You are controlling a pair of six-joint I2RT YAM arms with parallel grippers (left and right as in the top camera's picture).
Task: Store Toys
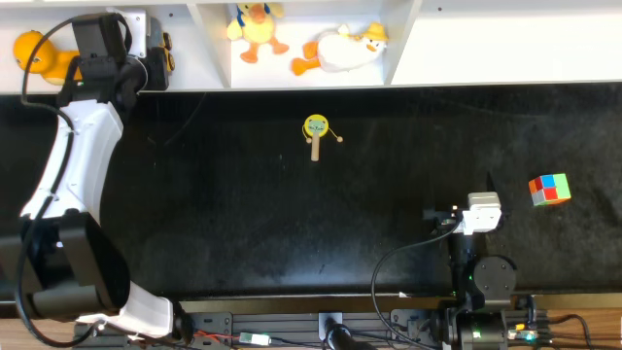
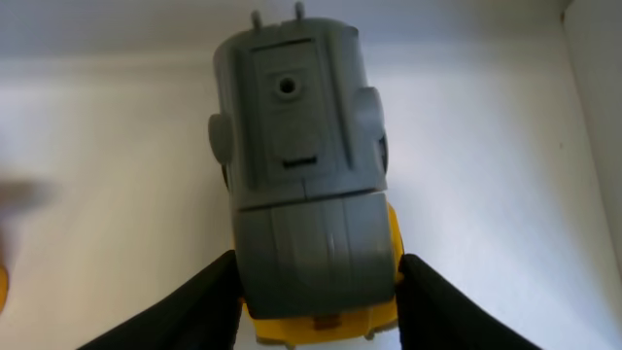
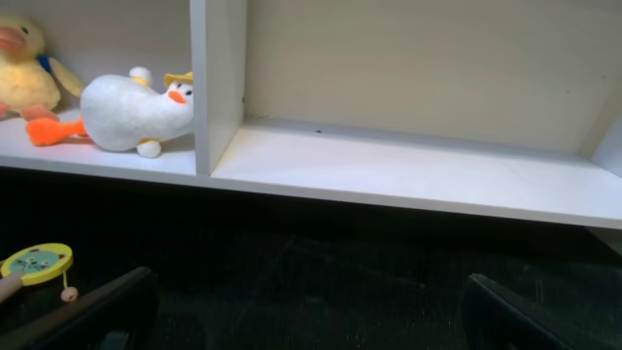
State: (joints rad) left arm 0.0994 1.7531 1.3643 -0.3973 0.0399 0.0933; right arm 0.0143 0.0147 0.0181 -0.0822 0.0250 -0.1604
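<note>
Top: left gripper point(image 1: 144, 66) sits in the shelf's point(image 1: 437, 68) left compartment w/ the toy truck point(image 1: 163, 53). Left wrist: fingers point(image 2: 190, 306) opening at its yellow end; let go tilted, it could roll off the front edge; long axis points away to the back wall point(image 2: 466, 107). Right wrist: right gripper point(image 3: 311, 311) spread, empty, over bench point(image 3: 292, 262).

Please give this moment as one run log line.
left gripper: opening on toy truck in left shelf compartment | right gripper: open over table | rattle, cube: on table
</note>
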